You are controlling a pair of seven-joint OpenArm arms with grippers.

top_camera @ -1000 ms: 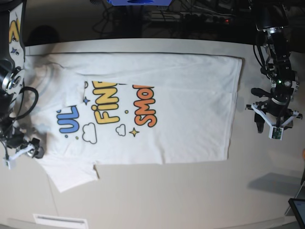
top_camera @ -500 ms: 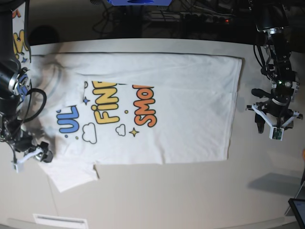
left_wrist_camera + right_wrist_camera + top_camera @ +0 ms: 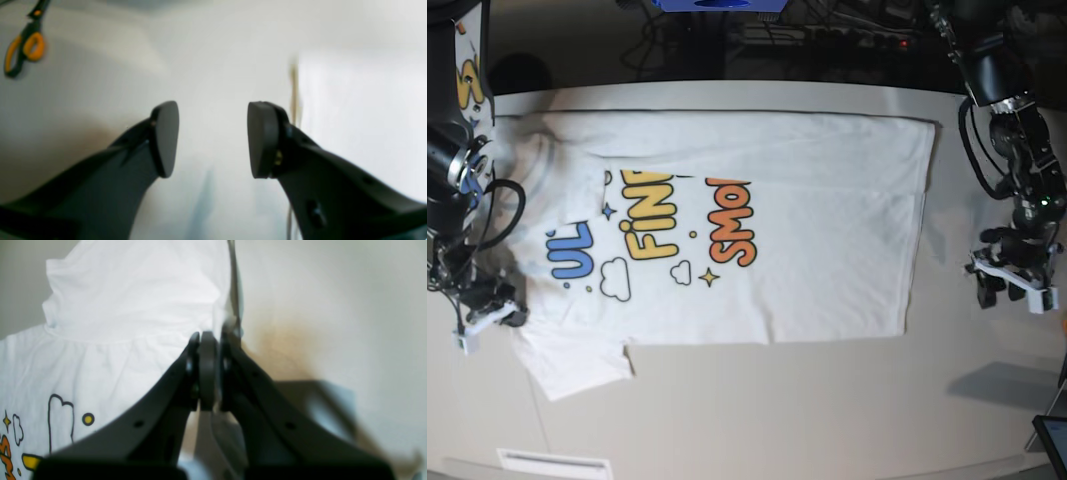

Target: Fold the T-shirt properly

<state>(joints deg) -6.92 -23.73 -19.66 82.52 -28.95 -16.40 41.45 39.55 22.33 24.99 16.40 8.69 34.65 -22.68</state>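
Note:
The white T-shirt (image 3: 827, 220) lies partly folded on the table, print side up, with the "ULTRA FINE SMOL" print towards the left. My right gripper (image 3: 489, 315) is at the shirt's left edge by the lower sleeve. In the right wrist view the right gripper (image 3: 208, 340) is shut, and the edge of the white sleeve (image 3: 133, 306) is pinched at its tip. My left gripper (image 3: 1012, 290) hangs over bare table to the right of the shirt's hem. It is open and empty in the left wrist view (image 3: 213, 140), where the hem (image 3: 360, 116) shows at the right.
Scissors (image 3: 23, 46) with orange handles lie on the table beyond my left gripper. A dark screen (image 3: 1052, 440) sits at the front right corner. Cables and equipment (image 3: 827, 40) run along the table's back edge. A white label (image 3: 552, 463) is at the front left.
My left gripper has moved towards the table's front and turned. My right gripper shifted right, then slightly back left, along the shirt's edge by the sleeve.

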